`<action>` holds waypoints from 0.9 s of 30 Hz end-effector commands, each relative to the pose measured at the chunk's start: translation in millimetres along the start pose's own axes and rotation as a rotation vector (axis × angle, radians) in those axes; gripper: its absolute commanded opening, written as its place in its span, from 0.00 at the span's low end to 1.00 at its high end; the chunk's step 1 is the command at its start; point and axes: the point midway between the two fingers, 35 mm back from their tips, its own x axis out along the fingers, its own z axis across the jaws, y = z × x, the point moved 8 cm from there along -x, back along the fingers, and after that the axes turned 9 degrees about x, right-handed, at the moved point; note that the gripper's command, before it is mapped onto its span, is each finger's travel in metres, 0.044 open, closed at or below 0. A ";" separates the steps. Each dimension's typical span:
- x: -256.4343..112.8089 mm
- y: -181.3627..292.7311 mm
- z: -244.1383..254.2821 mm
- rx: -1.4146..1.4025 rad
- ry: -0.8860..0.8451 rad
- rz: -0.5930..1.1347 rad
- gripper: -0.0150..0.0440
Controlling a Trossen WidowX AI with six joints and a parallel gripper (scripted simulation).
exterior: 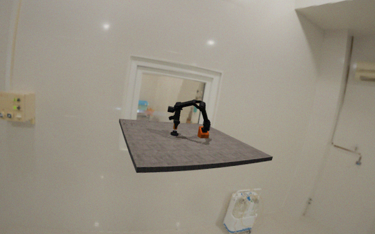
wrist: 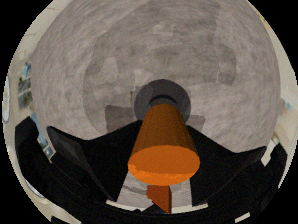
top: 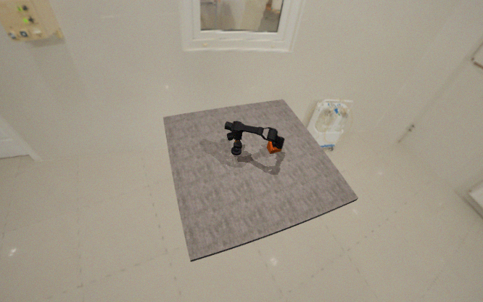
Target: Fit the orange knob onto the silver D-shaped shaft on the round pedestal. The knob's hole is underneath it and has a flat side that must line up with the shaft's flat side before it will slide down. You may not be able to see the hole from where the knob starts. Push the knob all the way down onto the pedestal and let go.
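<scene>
The orange knob (exterior: 175, 127) (wrist: 164, 164) is a tapered piece held upright between the black fingers. My gripper (exterior: 175, 125) (wrist: 163, 127) is shut on it. The round dark pedestal (top: 236, 152) (exterior: 174, 134) (wrist: 144, 102) stands on the board, directly under the gripper. In the exterior view the knob is just above the pedestal, with a small greyish bit between them. In the wrist view the knob's lower end overlaps the pedestal's middle. The silver shaft's flat side and the hole under the knob are hidden, so their alignment cannot be told.
The arm's orange base (top: 273, 147) (exterior: 202, 133) stands on the grey board (top: 258, 206) (exterior: 195, 155), to the right of the pedestal in the top and exterior views. The arm arches from it over to the pedestal. Shadows of the arm lie on the board.
</scene>
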 end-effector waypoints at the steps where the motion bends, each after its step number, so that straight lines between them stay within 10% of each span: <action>1: 0.5 0.8 -1.6 -0.004 -0.001 -0.005 0.25; 27: -2.4 -0.6 1.5 -0.091 -0.001 -0.005 0.25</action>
